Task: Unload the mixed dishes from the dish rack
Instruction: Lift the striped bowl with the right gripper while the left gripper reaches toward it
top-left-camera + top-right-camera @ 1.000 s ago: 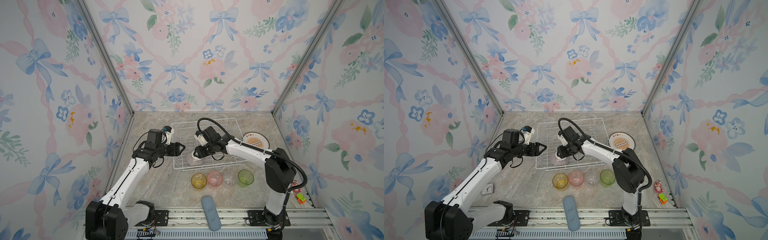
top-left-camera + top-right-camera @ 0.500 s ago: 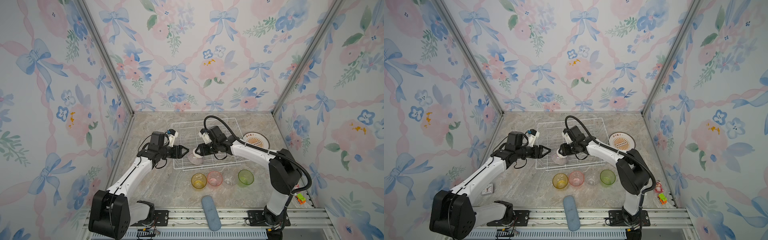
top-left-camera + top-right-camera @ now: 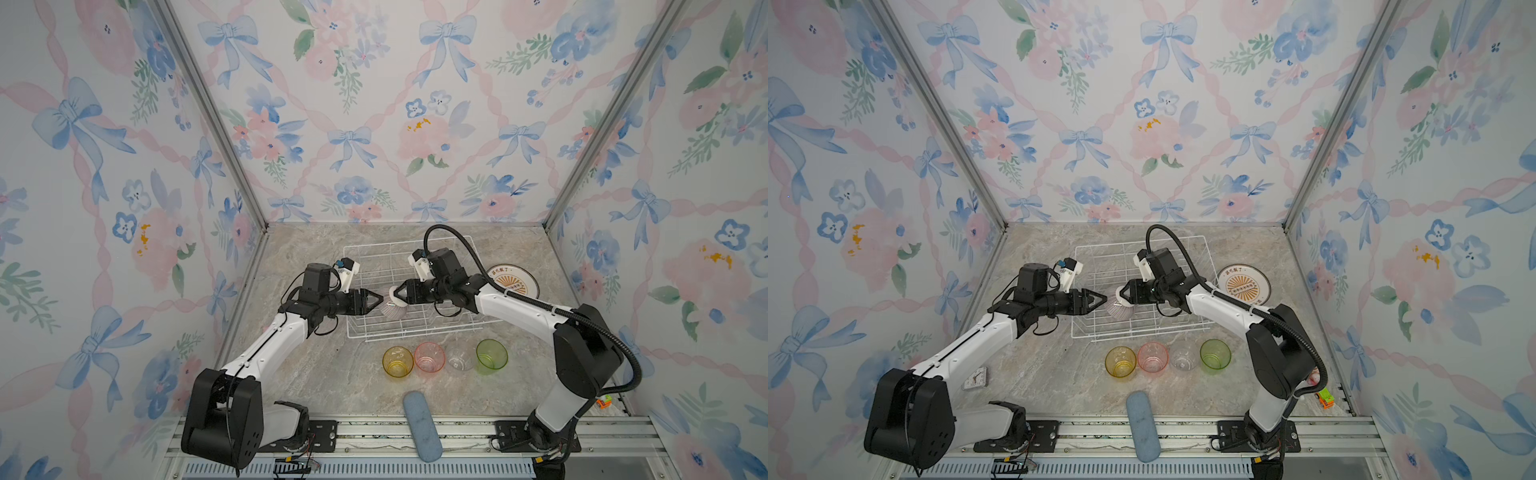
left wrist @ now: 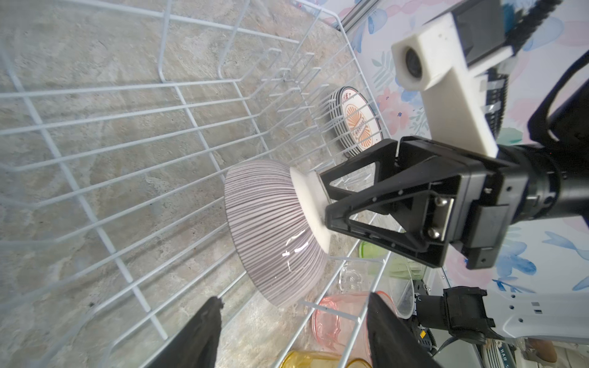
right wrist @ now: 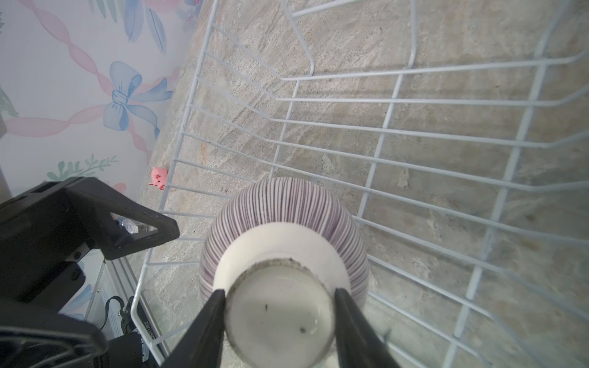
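The right gripper (image 3: 400, 292), pinching the white foot of the pinkish-purple striped bowl (image 3: 392, 306), has tipped it up on its side over the left end of the white wire dish rack (image 3: 424, 328). The left gripper (image 3: 380, 298) has moved in just beside it, fingers spread. It looks like a handover of what seems to be the rack's last dish.

The dish rack (image 3: 374, 266) is thin wire under a smooth white coating. The striped bowl (image 4: 271, 229) looks glazed ceramic, glossy with a bright glint, its foot ring (image 5: 271, 262) bare and gritty. In front of the rack, the tumblers (image 3: 429, 357) are shiny translucent plastic; the table (image 3: 332, 374) is matt, stone-patterned.
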Robot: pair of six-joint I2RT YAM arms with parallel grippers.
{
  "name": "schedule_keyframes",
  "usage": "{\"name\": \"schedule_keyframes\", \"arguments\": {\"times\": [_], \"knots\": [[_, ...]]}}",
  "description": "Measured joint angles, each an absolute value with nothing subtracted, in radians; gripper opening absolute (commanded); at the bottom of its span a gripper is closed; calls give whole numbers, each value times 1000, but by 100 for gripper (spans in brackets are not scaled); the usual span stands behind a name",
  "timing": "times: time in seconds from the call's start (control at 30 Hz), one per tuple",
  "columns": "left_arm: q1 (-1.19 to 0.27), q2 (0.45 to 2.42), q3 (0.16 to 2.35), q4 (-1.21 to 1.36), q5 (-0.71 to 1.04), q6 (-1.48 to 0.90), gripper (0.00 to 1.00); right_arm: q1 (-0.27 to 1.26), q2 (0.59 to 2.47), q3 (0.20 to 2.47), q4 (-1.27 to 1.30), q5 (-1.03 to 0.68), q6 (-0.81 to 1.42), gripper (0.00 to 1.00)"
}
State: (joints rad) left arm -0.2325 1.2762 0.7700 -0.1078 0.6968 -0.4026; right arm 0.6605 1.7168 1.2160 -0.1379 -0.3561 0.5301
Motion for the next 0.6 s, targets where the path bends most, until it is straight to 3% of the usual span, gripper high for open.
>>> {"name": "schedule_keyframes", "arguments": {"times": [0.43, 0.6], "knots": [[-222, 1309, 684, 78, 812, -501, 64, 648, 1705, 1158, -9, -415, 620, 22], [-216, 1315, 670, 135, 839, -534, 57, 643, 1705, 1151, 32, -436, 656, 22]]}}
